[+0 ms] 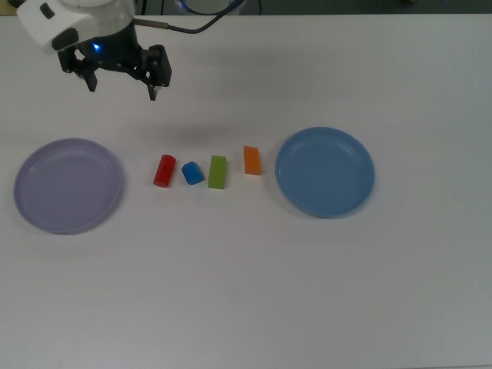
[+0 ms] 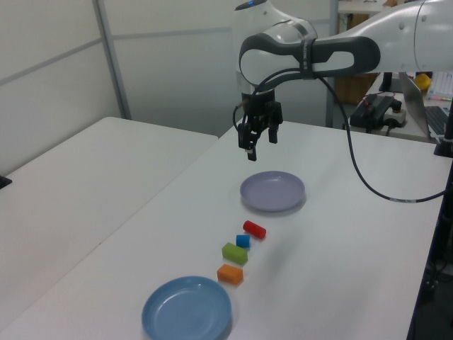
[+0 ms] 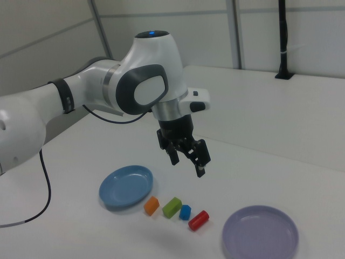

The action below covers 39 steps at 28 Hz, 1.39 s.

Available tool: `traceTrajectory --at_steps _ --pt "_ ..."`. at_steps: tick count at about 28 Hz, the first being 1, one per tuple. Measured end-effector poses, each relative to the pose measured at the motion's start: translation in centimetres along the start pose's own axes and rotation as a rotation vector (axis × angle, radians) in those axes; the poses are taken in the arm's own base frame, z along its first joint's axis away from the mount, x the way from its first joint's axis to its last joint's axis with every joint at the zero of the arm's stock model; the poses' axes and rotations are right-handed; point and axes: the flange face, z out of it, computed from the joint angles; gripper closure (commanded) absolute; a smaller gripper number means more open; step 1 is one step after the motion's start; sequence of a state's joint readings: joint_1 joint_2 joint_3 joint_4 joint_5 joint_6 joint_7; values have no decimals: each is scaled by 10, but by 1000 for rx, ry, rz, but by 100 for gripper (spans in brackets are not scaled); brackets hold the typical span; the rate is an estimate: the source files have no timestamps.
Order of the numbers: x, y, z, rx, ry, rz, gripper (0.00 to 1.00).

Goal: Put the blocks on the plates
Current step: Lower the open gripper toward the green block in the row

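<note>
Hanging above the table with fingers spread and nothing between them: gripper, up in the air and well apart from every block. Four blocks in a row between the two plates, none on a plate yet.

Taking the red block as landmark: in the top view, just to its right the blue cube, then the green bar, then the orange bar nearest the blue plate. To its left in the top view, a little apart, the lavender plate.

From the gripper, the red block lies toward the bottom of the top view and slightly to the top view's right; nearest of the four to the fingers, and nearest the lavender plate too. Long axis running roughly up-and-down in the top view, leaning a little. Finger line running roughly left-to-right in the top view, so probably already across the short width. Likely next: over and down onto the red block.
</note>
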State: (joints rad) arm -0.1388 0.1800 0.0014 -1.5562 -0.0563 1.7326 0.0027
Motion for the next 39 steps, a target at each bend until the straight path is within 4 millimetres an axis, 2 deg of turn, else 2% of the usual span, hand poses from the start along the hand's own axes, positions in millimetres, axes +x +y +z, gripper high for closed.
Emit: traceTrajectory --at_steps 4,9,15,20,26,30,32,34,35,36,39 --pt "4 -14 14 6 -20 -33 0" --pt "14 -52 48 18 -69 -96 0" --pt "26 -95 77 23 -52 -142 0" --pt "30 -110 104 25 -24 -119 0" --pt "20 -134 147 -19 -39 -137 0" --pt "16 -143 172 -31 -67 -95 0" --pt "17 -144 185 -35 -83 -75 6" --pt "17 -146 196 -40 -96 -68 17" --pt "17 -147 201 -44 -101 -67 23" --pt "17 -149 206 -48 -106 -68 36" --pt "17 -153 216 -58 -113 -67 52"
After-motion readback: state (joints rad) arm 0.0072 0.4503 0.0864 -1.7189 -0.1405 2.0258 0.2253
